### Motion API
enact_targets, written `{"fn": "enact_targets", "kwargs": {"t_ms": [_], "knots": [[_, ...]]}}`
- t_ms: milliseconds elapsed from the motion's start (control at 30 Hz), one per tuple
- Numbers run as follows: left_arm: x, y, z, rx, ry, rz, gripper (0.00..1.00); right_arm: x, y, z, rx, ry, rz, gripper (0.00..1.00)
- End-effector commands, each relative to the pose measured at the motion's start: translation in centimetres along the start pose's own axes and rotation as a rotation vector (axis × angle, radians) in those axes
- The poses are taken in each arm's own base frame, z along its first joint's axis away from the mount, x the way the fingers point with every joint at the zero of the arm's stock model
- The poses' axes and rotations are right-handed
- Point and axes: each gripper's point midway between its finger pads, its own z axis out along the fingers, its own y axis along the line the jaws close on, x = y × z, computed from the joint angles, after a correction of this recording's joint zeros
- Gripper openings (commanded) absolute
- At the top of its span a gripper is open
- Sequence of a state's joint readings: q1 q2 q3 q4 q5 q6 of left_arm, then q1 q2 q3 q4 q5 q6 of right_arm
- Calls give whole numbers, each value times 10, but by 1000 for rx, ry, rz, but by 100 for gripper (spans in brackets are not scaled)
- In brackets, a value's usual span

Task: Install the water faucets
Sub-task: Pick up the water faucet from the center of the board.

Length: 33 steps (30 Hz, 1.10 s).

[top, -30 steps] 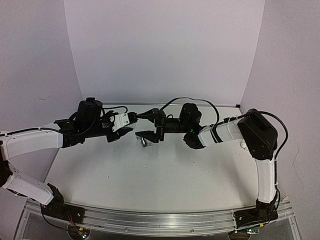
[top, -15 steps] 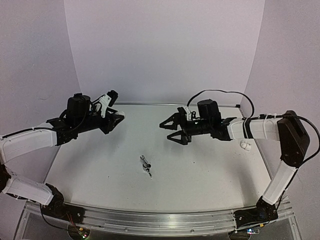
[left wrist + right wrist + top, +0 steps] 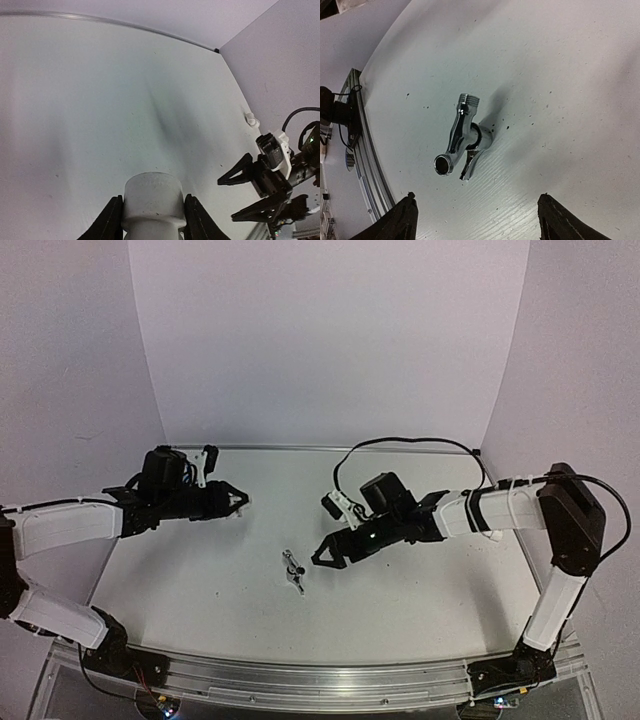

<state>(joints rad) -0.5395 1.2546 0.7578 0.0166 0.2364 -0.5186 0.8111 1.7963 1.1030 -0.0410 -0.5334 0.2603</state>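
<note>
A white, speckled table [image 3: 200, 590] stands inside pale lilac walls. Nearest the arm bases, a shiny silver metal faucet [image 3: 462, 142] lies on its side on the tabletop, with nothing gripping it. Just beside it the right gripper [image 3: 330, 552] hovers, its fingers spread wide. Farther back on the left, well apart from the faucet, the left gripper [image 3: 238, 503] is clamped around a white cylindrical plastic fitting [image 3: 152, 192]. Another small white fitting [image 3: 490, 530] sits near the right wall.

Robot lab bench, plain white enclosure walls [image 3: 330, 340], white table [image 3: 420, 610], aluminium rail [image 3: 330, 681] along near edge
</note>
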Motion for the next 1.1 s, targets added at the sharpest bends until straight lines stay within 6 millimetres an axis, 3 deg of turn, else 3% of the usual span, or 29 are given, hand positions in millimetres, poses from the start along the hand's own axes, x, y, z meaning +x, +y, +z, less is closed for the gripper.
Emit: {"fn": "enact_targets", "kwargs": {"t_ms": [0,200,400,733,900,1067], "knots": [[29,-35,15,218,211,-127,0,13,-9,11,47,12,-76,82],[41,-23,27,172,258,-216,0,13,15,18,19,-74,-194,81],[45,-10,32,115,251,-266,0,5,30,35,124,-169,-249,83],[42,-5,14,76,192,-231,0,-8,27,59,295,-402,-285,83],[45,-6,6,82,189,-211,0,-11,22,79,301,-460,-314,78],[43,-9,-5,93,176,-192,0,-16,12,84,347,-511,-303,71]]}}
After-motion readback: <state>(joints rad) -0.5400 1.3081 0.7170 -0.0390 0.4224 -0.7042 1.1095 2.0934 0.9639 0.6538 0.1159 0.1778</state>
